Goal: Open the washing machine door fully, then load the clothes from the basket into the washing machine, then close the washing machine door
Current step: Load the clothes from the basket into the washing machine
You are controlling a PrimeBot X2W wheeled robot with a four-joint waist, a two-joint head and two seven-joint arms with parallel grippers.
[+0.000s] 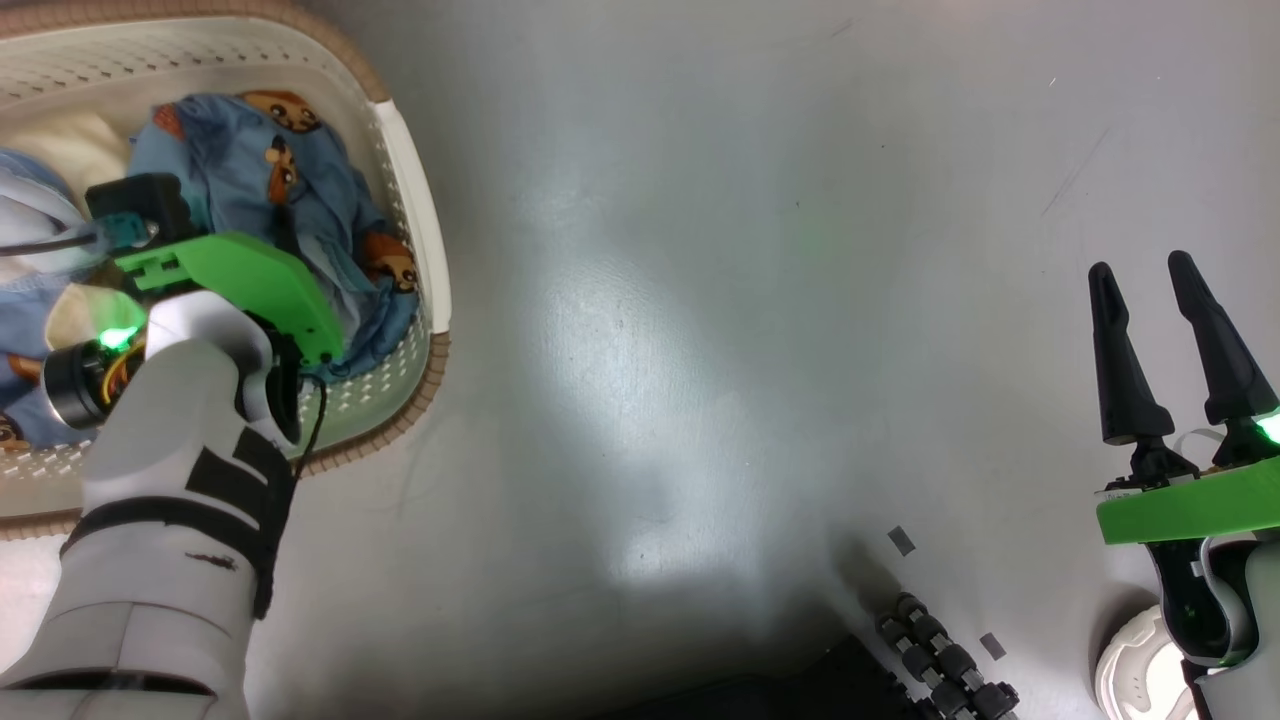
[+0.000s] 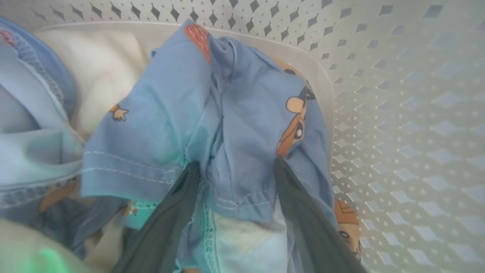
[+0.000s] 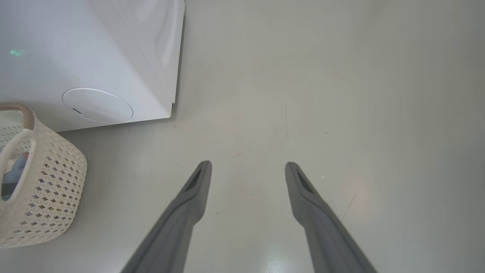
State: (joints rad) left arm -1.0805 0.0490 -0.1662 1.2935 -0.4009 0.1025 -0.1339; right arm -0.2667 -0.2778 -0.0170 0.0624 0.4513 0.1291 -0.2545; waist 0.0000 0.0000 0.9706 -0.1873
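Note:
The cream basket (image 1: 415,200) stands on the floor at the upper left of the head view, holding the clothes (image 1: 300,190): light blue fabric with bear prints and some cream cloth (image 2: 102,72). My left gripper (image 2: 235,165) reaches down into it, open, its two fingers pressed into the blue garment (image 2: 242,121) with a fold of it between them. My right gripper (image 1: 1140,270) hangs open over bare floor at the right, holding nothing. The right wrist view shows the white washing machine (image 3: 75,57) with its round low cover (image 3: 97,105), and the basket (image 3: 49,189) beside it. The washing machine door is out of view.
Grey glossy floor (image 1: 700,300) stretches between the basket and my right arm. My own dark base with its rollers (image 1: 945,660) shows at the bottom edge. The perforated basket wall (image 2: 398,113) stands close on the right of my left fingers.

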